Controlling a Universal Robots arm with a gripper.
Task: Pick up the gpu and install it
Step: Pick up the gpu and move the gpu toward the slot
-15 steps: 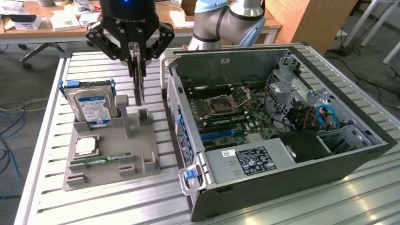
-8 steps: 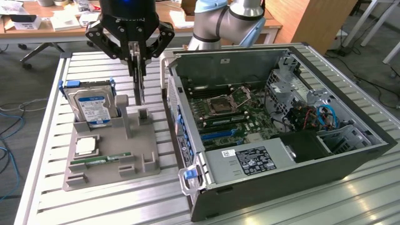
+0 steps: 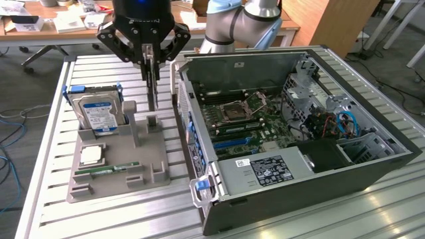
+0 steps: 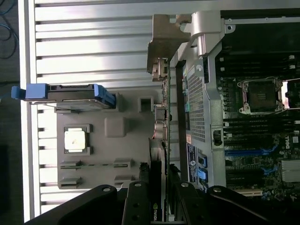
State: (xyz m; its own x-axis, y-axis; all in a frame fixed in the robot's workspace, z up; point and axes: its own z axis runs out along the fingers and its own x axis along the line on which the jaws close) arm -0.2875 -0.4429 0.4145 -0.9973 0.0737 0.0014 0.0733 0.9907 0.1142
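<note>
Slatted table [image 3: 99, 219], hard drive [image 3: 98, 113] in holder [image 3: 149, 149], gripper [image 3: 151, 62] clamping gpu [image 3: 153, 92]

- The exterior view looks down obliquely across the slatted table [image 3: 133, 214] from some way off: grey parts holder [image 3: 113, 179] at lower left of the frame, open computer case [image 3: 239, 69] at centre and right.
- The wrist view looks straight down past the gripper [image 4: 159, 192], close above; both views share holder and case.
</note>
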